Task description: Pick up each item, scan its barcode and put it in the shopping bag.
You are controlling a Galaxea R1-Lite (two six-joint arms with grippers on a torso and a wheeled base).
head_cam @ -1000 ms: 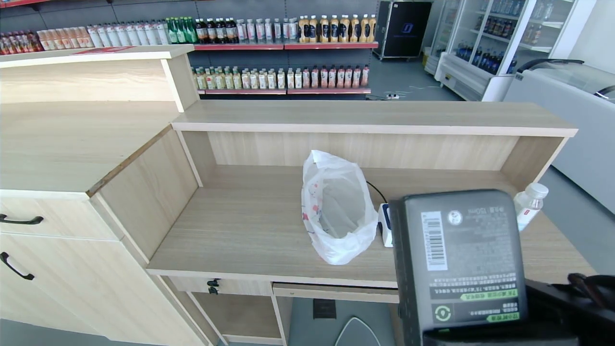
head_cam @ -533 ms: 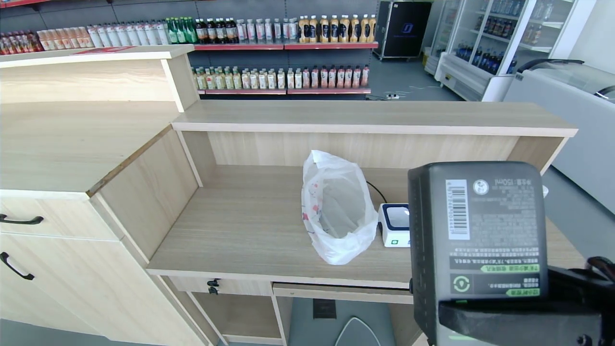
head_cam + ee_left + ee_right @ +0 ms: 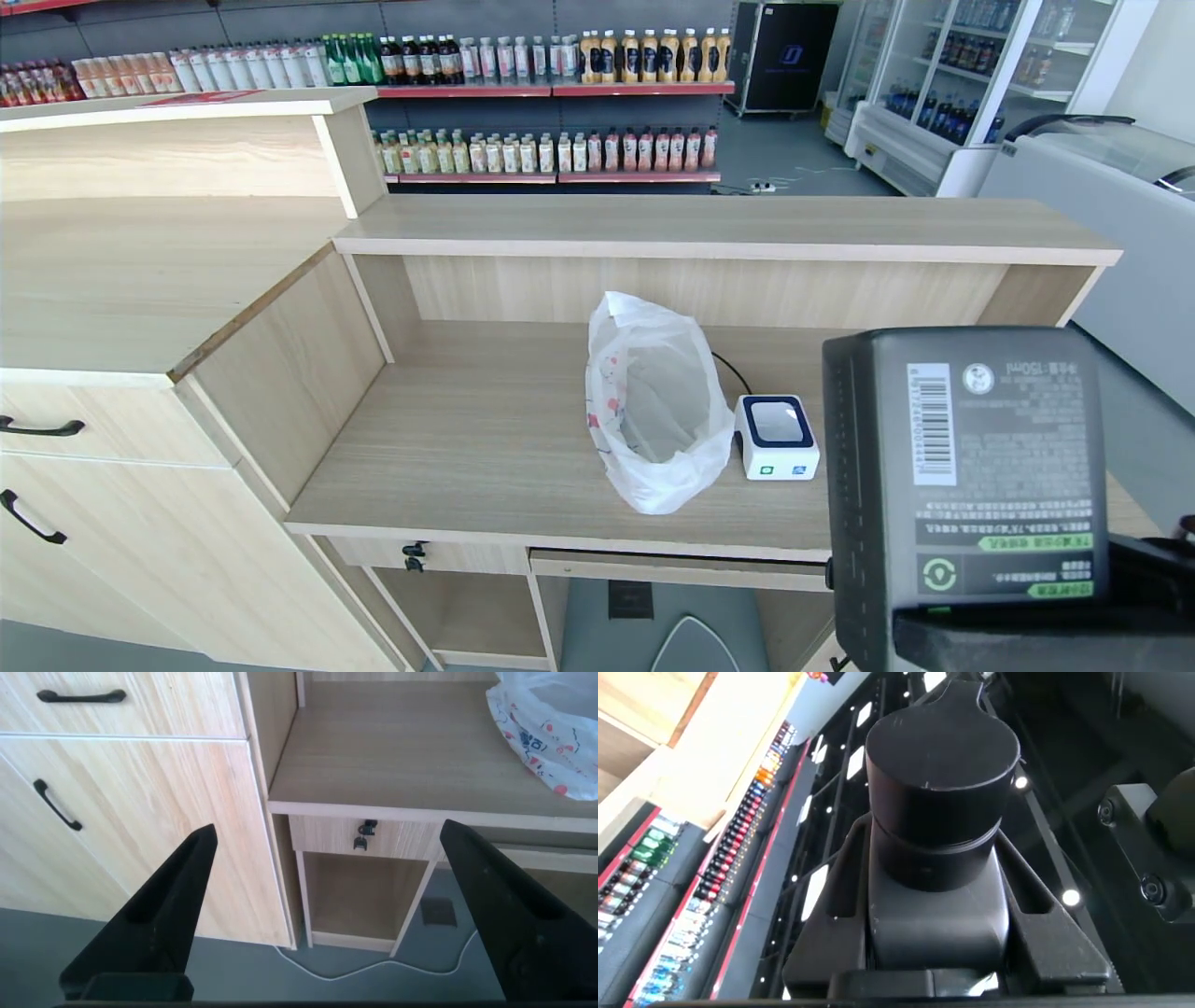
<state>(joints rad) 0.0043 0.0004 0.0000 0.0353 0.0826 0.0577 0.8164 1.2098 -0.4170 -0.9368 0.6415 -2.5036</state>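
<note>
A black flat-sided bottle (image 3: 966, 485) with a white barcode label facing me is held upside down close in front of the head view, at the right, above the counter's front edge. My right gripper (image 3: 1036, 639) is shut on it from below; the bottle's round black cap (image 3: 938, 793) juts out between the fingers (image 3: 822, 943). The white plastic shopping bag (image 3: 658, 401) stands open in the middle of the counter (image 3: 467, 448). A small white barcode scanner (image 3: 777, 436) sits just to its right. My left gripper (image 3: 327, 831) hangs open and empty in front of the counter's left part, higher than its top.
The counter sits in a wooden recess with a raised shelf (image 3: 728, 229) behind and a taller cabinet (image 3: 140, 280) on the left. A drawer with a lock (image 3: 360, 835) lies under the counter edge. Drink shelves and fridges stand far behind.
The right gripper has carried the black bottle to the right, uncovering the scanner. A clear water bottle seen at the counter's right end earlier is now hidden behind it.
</note>
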